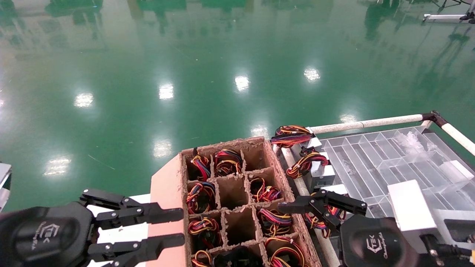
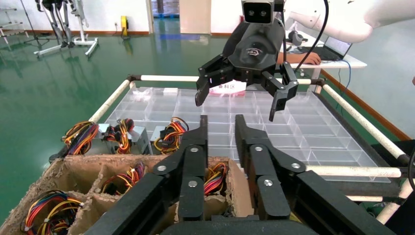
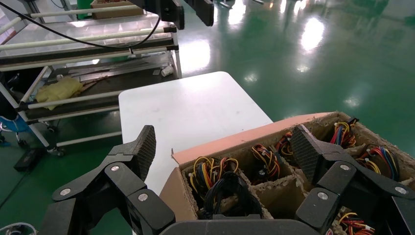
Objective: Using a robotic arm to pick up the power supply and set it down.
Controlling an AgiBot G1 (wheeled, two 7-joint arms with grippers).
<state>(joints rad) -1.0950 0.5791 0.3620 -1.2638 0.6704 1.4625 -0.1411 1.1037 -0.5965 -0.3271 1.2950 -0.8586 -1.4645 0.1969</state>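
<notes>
The power supply (image 1: 336, 190), a small silver box trailing red, yellow and purple wires, lies at the near left edge of the clear tray (image 1: 389, 155). It also shows in the left wrist view, power supply (image 2: 169, 137). My right gripper (image 1: 322, 207) hangs just above it, wide open and empty; it appears across the tray as the right gripper (image 2: 238, 103). From its own wrist, the right gripper (image 3: 222, 134) looks past spread fingers onto the carton. My left gripper (image 1: 182, 226) sits at the carton's near left side, open and empty, as the left gripper (image 2: 221, 120) shows.
A brown carton (image 1: 226, 142) of divided cells holds several wired units; some cells are bare. Two more silver units (image 1: 313, 142) (image 1: 322, 172) line the tray's left edge. A white pipe rail (image 1: 371, 122) frames the tray. A white table (image 3: 186, 107) lies left of the carton.
</notes>
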